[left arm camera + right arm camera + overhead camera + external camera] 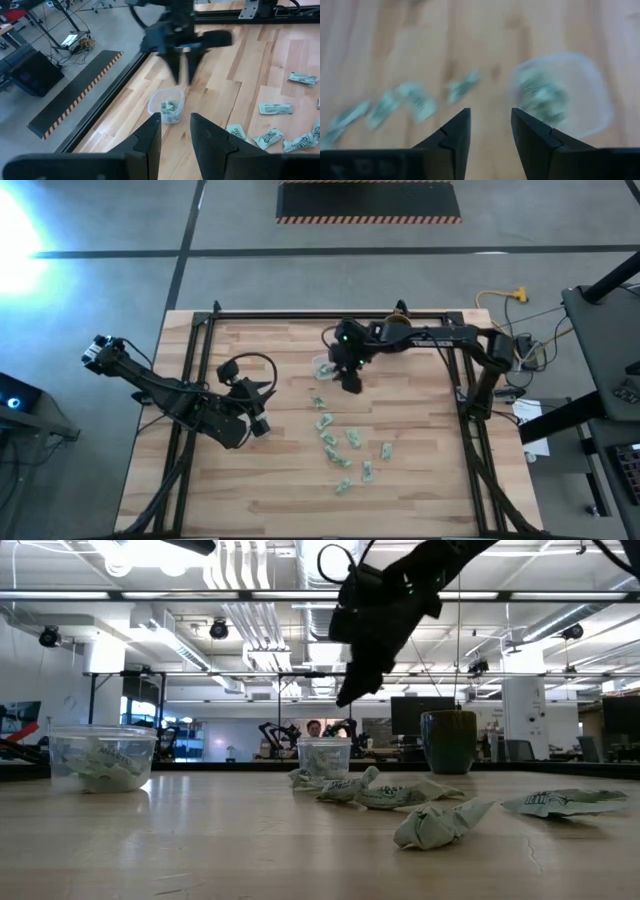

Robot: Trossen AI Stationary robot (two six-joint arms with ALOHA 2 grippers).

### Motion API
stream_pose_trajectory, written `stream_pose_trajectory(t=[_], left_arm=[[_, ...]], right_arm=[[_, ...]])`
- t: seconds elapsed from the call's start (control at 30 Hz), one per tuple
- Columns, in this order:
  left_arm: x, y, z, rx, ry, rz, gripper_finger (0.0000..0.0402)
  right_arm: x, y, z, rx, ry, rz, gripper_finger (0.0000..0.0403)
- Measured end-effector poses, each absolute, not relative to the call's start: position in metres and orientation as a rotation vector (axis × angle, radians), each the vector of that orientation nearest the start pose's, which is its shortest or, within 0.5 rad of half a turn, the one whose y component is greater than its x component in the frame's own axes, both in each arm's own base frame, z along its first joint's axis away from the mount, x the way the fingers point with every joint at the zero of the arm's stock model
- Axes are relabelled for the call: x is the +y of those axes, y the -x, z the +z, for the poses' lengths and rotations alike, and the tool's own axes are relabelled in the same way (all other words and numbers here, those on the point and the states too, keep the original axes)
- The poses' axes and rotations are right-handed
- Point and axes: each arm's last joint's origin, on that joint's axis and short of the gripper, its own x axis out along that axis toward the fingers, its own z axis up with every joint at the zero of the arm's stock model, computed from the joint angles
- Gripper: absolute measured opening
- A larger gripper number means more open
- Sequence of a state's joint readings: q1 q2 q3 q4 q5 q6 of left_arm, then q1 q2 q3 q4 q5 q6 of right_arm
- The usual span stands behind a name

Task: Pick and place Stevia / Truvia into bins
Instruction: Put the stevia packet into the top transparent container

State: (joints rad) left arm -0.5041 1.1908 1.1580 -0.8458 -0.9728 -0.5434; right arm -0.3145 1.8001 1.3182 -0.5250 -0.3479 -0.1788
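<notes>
- From overhead, the right tool (351, 380) hangs over the far middle of the tabletop (250, 480), just beside a clear cup (322, 366); the left tool (262, 423) waits over the left side, well apart from it.
- That same overhead view shows the Stevia sachets (327, 423) strewn in a loose line down the middle of the wood, running from near the cup toward the near edge.
- Level with the tabletop, there is a second clear cup (101, 757) off to one side, also holding sachets; looking down, I cannot make it out near the left arm.
- The level view also shows a dark green mug (448, 741) standing behind the crumpled sachets, and the right arm hanging clear above the wood, not touching anything.
- The right wrist camera shows its fingers (452, 140) spread apart with nothing between them, the cup with sachets inside just ahead and loose sachets lying beside it.
- The left wrist camera shows its own fingers (150, 137) parted and empty too. Beyond them the cup stands under the right arm.
- Far back in the room, a person (314, 728) shows behind the cup.
</notes>
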Motion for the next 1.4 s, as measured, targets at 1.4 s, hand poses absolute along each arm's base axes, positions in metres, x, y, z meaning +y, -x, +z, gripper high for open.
stream_pose_trajectory(t=[1.4], left_arm=[[-0.087, -0.207, 0.336, 0.503, -0.076, 0.585, 0.0087]], right_arm=[[0.055, -0.245, 0.169, 1.170, 0.084, 0.596, 0.0083]])
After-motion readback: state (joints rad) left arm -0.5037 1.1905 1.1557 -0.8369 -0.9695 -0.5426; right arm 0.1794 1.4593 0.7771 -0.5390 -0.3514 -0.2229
